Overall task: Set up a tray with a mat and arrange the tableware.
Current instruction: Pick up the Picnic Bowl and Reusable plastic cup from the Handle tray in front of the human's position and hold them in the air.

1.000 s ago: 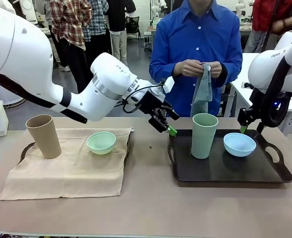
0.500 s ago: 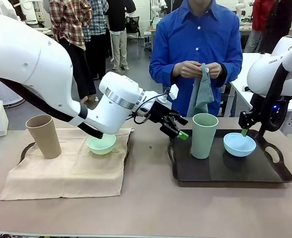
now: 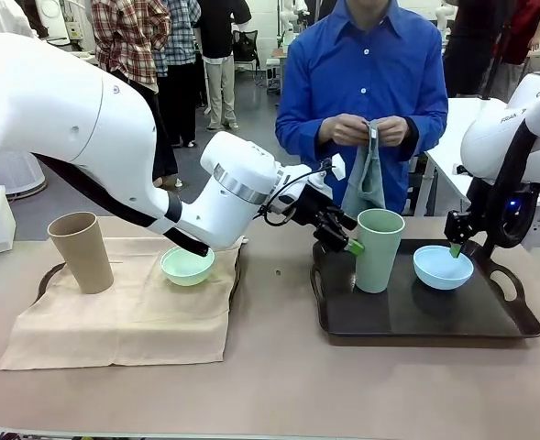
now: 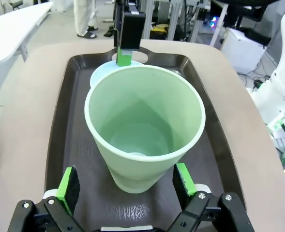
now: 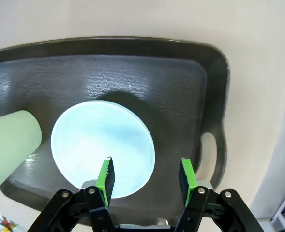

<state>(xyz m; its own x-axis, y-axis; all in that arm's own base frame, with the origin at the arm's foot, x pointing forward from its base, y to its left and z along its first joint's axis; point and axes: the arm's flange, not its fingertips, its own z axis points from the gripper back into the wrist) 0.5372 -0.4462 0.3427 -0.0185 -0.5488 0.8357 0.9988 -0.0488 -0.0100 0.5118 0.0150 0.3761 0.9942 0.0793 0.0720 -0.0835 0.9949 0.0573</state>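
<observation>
While the sage green cup (image 3: 378, 249) stands on the dark tray (image 3: 416, 313) right of centre, the left gripper (image 3: 350, 244) flanks it, jaws wide apart. Farther right, the right gripper (image 3: 456, 246) hangs parted over the pale blue bowl (image 3: 443, 267).

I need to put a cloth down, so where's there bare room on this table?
Free: the tray's front strip, before the green cup and blue bowl; the mat's front half; the table between mat and tray. Crowded: the tray's back, left claw around the cup, right claw over the bowl.
</observation>
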